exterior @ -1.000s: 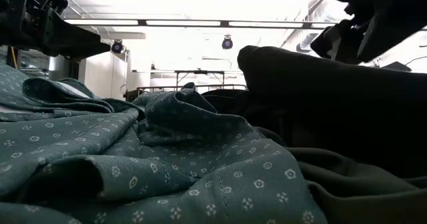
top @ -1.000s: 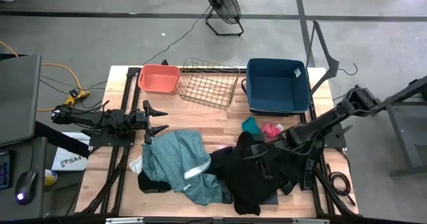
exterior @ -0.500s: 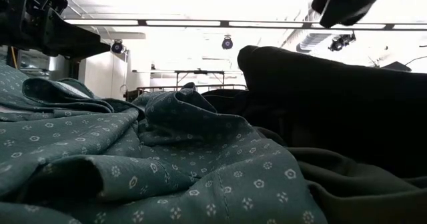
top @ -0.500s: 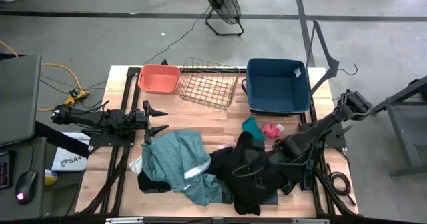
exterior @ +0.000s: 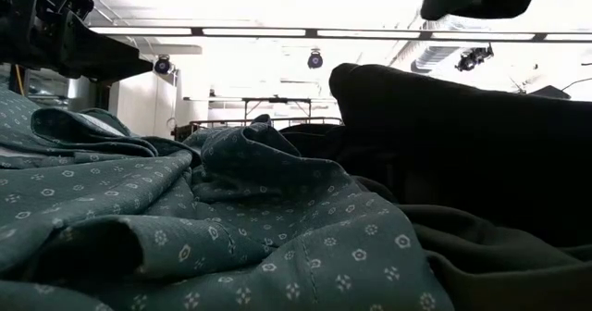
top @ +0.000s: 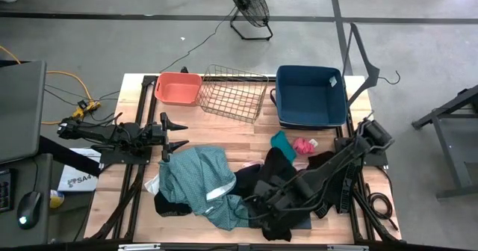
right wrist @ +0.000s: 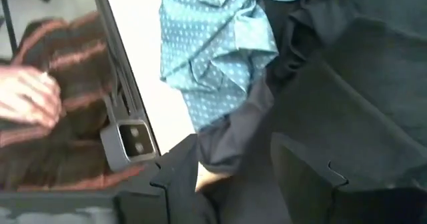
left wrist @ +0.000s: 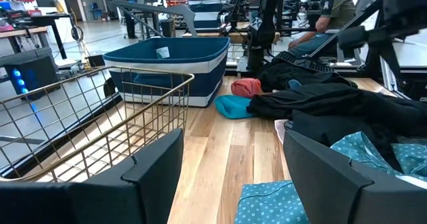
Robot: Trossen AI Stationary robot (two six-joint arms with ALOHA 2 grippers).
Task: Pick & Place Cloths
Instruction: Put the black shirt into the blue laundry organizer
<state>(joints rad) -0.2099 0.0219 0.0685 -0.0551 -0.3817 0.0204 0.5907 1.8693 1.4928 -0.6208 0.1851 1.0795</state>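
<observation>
My right tool [top: 258,201] is stretched low across the black cloths [top: 287,187], near the front edge of the bench [top: 246,131]. In the right wrist view its two fingers [right wrist: 303,167] stand parted with a clear gap between them, and black fabric lies in and under that gap; I cannot tell whether the fingers actually touch it. Nothing is gripped. Just ahead of the fingers lies the crumpled edge of the large teal cloth [right wrist: 213,44] with its small pale dots.

My left tool [top: 173,135] waits at the left side of the bench, its fingers spread wide and holding nothing, just beside the upper corner of the teal cloth. In its wrist view the fingers [left wrist: 157,164] frame bare wood.

The open room is the strip of bare wood between the cloth pile and the three containers along the far edge: the coral tub [top: 178,88], the wire basket [top: 233,93] and the dark blue bin [top: 311,95]. The pile itself reaches nearly to the front edge.

The teal cloth lies rumpled at centre left, over a black piece [top: 170,205] and a bit of white [top: 152,184]. The black cloths are heaped to its right. A small teal piece [top: 281,140] and a small pink piece [top: 302,145] sit just in front of the blue bin, touching each other.
</observation>
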